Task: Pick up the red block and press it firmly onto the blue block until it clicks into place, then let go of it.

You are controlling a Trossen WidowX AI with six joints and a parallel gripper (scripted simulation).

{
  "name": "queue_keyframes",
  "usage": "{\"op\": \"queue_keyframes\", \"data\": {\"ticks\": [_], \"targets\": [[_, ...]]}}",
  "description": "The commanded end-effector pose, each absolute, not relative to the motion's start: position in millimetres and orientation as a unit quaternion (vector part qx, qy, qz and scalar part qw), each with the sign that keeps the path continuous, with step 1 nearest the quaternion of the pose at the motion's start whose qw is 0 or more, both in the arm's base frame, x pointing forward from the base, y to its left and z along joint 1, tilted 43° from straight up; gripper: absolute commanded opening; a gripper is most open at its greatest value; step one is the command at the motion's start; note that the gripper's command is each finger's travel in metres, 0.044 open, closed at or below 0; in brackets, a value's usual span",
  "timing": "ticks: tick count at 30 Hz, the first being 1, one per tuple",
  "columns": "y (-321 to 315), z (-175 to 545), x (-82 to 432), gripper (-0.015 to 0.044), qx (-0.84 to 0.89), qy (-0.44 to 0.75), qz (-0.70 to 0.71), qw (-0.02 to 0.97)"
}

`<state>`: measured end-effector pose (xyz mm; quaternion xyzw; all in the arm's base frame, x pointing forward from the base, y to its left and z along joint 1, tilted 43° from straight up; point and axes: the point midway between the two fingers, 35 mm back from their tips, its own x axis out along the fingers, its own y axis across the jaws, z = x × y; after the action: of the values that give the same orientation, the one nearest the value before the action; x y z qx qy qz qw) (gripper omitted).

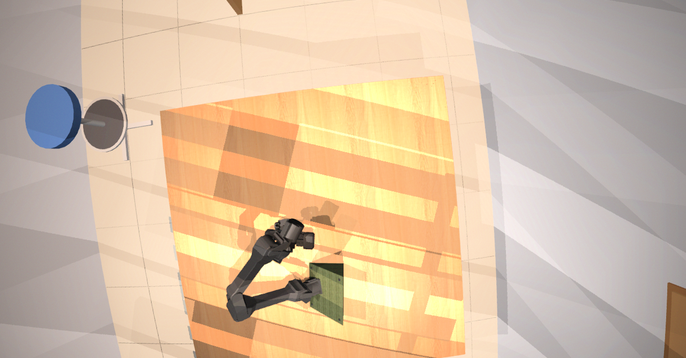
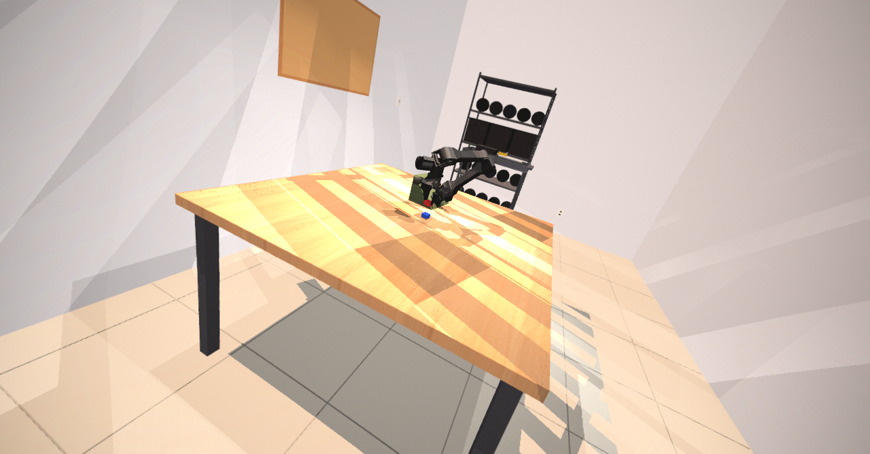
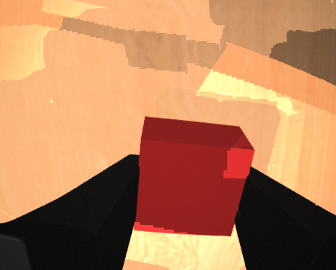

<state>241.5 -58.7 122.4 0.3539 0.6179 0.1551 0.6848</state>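
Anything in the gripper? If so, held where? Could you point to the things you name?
Red block [image 2: 427, 203] [image 3: 190, 187], pinched between the gripper's [image 3: 188, 184] fingers by two opposite side faces; the face toward the wrist camera is uncovered.

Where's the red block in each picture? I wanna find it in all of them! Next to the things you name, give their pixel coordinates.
Top: the red block [image 2: 427, 203] [image 3: 192, 184] can't be seen here.
Exterior: tiny, near the middle, just above the blue block [image 2: 425, 215] in the picture.
Wrist: big, just below the middle.
All three show the wooden table [image 1: 374, 140] [image 2: 273, 220] [image 3: 82, 131].
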Motion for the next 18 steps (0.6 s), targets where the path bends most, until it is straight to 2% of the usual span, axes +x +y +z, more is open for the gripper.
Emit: {"op": "queue_keyframes", "data": {"ticks": [1, 8, 18], "targets": [[-55.1, 110.0, 225.9, 0.0000, 0.354, 0.621, 0.155, 0.682], [-49.7, 96.6, 207.9, 0.0000, 0.356, 0.623, 0.155, 0.680], [-35.3, 80.7, 210.6, 0.0000, 0.356, 0.622, 0.156, 0.680]]}}
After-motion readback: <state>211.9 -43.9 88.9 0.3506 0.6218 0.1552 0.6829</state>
